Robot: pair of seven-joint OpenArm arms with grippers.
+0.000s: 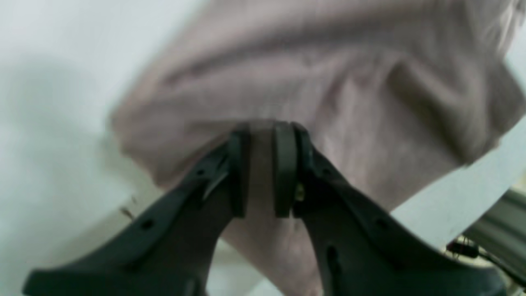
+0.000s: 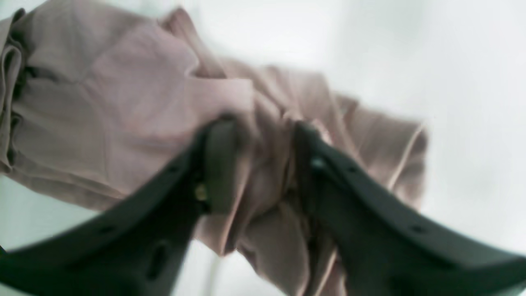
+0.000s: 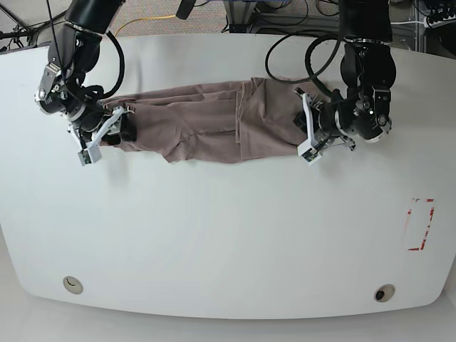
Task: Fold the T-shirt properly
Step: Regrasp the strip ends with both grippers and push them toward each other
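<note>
The white bench (image 3: 228,242) carries the T-shirt (image 3: 206,125), stretched into a long rumpled band across its far half — mauve cloth, bunched at both ends. The left gripper (image 1: 263,168) is clamped on a thin fold of the shirt at one end. At the other end the right gripper (image 2: 259,164) has its jaws apart, with bunched cloth lying loose between them.

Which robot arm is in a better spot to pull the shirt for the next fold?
Probably the left gripper: its jaws pinch the T-shirt snugly. The right gripper stands wider around bunched cloth, so its grip looks looser.
</note>
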